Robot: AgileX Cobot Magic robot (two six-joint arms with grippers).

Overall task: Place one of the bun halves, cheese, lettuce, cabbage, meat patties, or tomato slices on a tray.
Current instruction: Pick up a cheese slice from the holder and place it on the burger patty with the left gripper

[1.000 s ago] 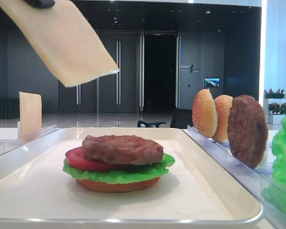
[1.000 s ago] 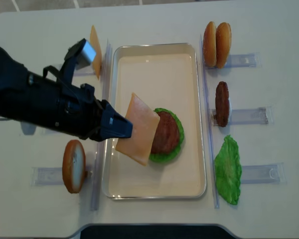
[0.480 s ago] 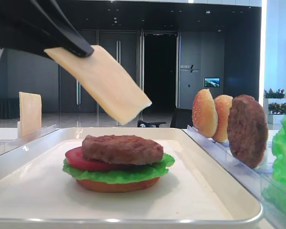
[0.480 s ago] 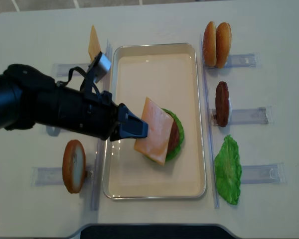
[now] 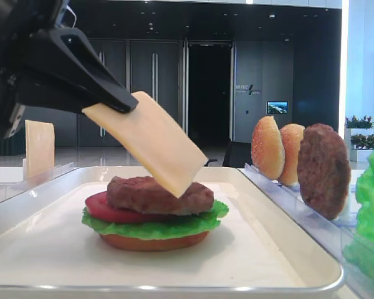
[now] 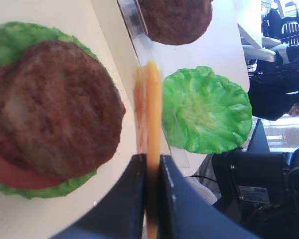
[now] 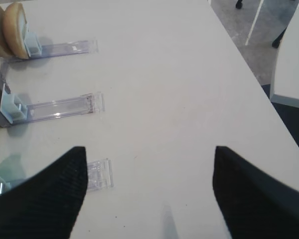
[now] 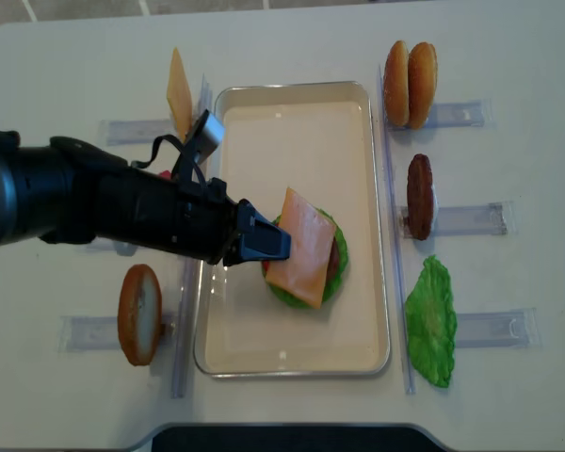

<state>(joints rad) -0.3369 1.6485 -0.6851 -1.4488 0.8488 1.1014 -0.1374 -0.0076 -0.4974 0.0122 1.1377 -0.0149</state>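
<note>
My left gripper (image 8: 281, 247) is shut on one edge of the pale yellow cheese (image 8: 303, 247) slice, with both jaws pressed flat against it. The cheese (image 5: 151, 144) hangs tilted over a stack on the cream tray (image 8: 292, 132). Its low corner comes down to the meat patty (image 5: 143, 193). Under the patty lie a tomato slice (image 5: 101, 209), lettuce (image 5: 151, 230) and a flat bun half (image 5: 153, 242). The left wrist view has the cheese (image 6: 148, 107) edge-on beside the patty (image 6: 55, 109). My right gripper (image 7: 148, 150) is open over bare table.
Clear racks flank the tray. A second cheese slice (image 8: 178, 92) stands at the back left, and a round bun half (image 8: 138, 314) at the front left. To the right are two bun halves (image 8: 410, 71), a patty (image 8: 420, 196) and a loose lettuce leaf (image 8: 431, 320).
My left gripper has carried the cheese rightward and down, from the tray's left side to over the patty. The stack has not moved.
</note>
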